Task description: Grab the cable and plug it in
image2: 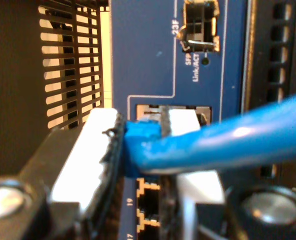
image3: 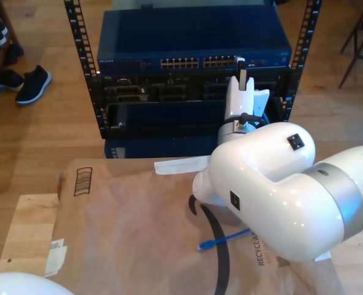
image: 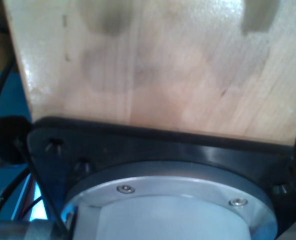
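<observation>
1. Clamped between two white pads (image2: 87,150), my second gripper (image2: 140,150) grips one blue cable (image2: 228,137) by its plug, at the switch (image3: 193,46) ports.
2. One free plug end (image3: 203,246) lies on brown paper (image3: 126,233).
3. First gripper's state: open.

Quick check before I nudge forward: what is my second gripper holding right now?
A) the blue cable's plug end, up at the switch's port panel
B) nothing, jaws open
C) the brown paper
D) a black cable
A: in the second wrist view, my second gripper is shut on the blue cable just behind its plug, facing a port on the switch.
</observation>
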